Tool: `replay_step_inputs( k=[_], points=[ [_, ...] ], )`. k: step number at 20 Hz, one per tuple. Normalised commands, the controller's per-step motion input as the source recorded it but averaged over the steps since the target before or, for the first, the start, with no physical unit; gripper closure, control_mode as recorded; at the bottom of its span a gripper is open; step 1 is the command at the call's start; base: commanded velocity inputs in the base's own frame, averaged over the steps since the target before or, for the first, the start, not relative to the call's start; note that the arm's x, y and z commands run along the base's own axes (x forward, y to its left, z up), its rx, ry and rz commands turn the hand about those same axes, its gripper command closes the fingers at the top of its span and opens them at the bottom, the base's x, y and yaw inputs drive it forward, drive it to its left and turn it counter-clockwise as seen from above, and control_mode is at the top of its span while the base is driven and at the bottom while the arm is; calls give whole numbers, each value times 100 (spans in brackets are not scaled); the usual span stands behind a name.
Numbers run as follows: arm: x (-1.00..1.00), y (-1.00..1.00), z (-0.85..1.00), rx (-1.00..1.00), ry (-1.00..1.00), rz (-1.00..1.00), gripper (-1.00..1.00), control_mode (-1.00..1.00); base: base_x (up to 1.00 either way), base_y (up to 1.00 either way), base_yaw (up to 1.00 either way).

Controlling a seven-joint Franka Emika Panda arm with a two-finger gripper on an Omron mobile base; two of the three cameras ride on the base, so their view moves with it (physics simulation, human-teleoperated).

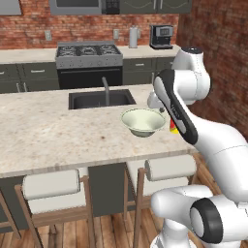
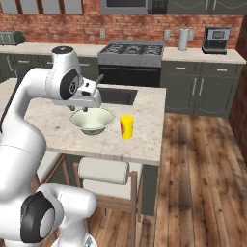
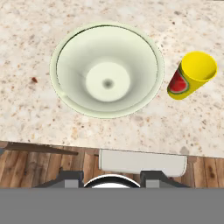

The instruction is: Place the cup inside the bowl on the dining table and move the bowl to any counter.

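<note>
Cup [image 2: 126,126] stands upright on the surface [image 2: 144,140], just beside the bowl [image 2: 92,120] on its right, not touching it, near the front edge and closer to the right end. It looks small, stiff and light, a smooth-sided thing with a red melon patch, likely a bit slippery; my call is a pinch across its walls near the rim, or over the lip from above. The bowl sits empty, wide and rigid, probably heavier; its cream rim looks like the only place jaws could bite. The gripper [image 2: 86,108] hangs right over the bowl, holding nothing; the jaws are apart. Speckled stone top, black sink [image 1: 101,99] behind, stools [image 1: 51,189] tucked under the front edge, brick wall and stove [image 1: 88,55] beyond.
</note>
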Motion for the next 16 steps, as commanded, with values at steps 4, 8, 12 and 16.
replay_step_inputs(
  k=[4,8,12,16],
  points=[
    [1,-2,0,0,-1,0,-100,-100,0,0,0],
    [0,-12,0,0,-1,0,-100,-100,0,0,0],
    [0,-13,0,0,0,0,-100,-100,0,0,0],
    [0,-40,0,0,0,-1,-100,-100,0,0,0]
  ],
)
